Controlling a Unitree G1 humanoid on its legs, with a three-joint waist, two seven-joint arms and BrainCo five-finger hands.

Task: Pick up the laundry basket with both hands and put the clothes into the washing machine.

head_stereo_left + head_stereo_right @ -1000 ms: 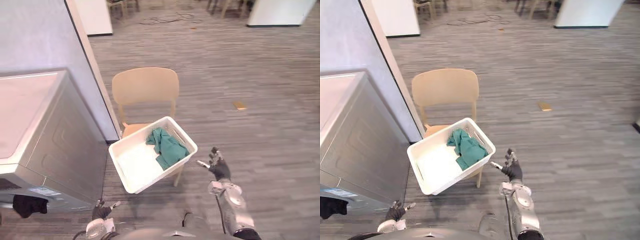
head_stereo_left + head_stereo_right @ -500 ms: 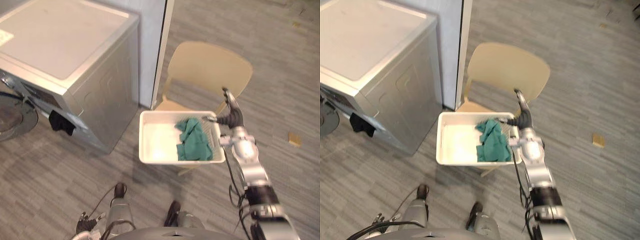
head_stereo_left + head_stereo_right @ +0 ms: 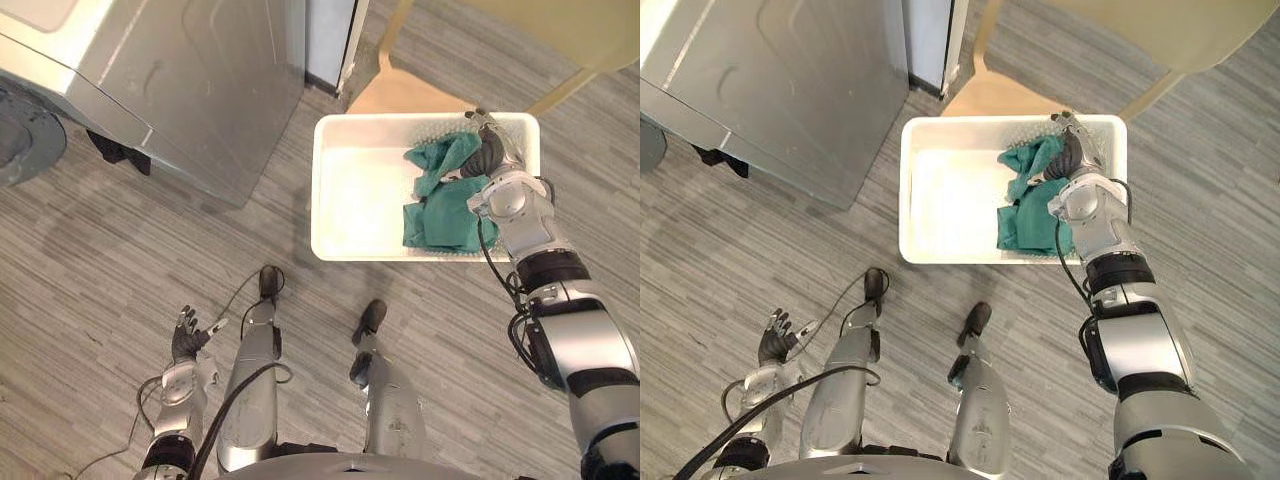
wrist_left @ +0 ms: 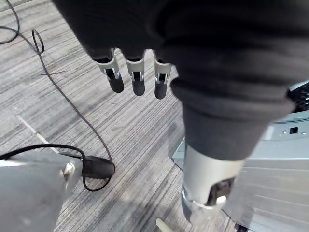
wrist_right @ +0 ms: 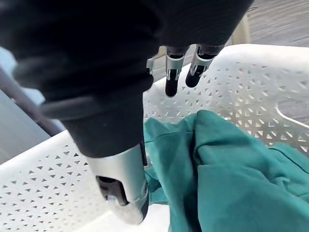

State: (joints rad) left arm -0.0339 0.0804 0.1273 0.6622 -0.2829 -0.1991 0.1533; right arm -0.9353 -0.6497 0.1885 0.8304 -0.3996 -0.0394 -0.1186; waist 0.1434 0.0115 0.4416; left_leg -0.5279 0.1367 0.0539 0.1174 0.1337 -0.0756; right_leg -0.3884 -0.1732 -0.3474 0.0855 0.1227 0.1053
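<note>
Grey plank floor (image 3: 120,260) runs under everything, and the white perforated laundry basket (image 3: 318,190) sits on the seat of a pale wooden chair (image 3: 410,95), not yet lifted. The green clothes (image 3: 445,205) are heaped at the basket's end nearest your right hand (image 3: 488,155), directly under it. That hand's fingers (image 5: 171,72) are straight and hold nothing; their tips point at the perforated long wall on the chair-back side, just beyond them, and the thumb hangs over the cloth. Your left hand (image 3: 186,338) is low near the floor, well apart from the basket, its fingers (image 4: 137,79) spread and empty too. The step in hand looks like getting both hands onto the basket, so don't close on the cloth. Slide the right fingers outward past the clothes to the end wall and hook them under its rim or into the handle slot, which shows in the right wrist view just beside the fingertips. Then bring the left hand up to the opposite end, the bare white one, and take that rim the same way. Grip both ends evenly before you raise it: the load sits all at the right-hand end, so I'd expect the basket to tip that way on a loose hold. The washing machine (image 3: 190,70) stands well off beyond the left fingers' side, so you'll have to carry the basket across to it.
</note>
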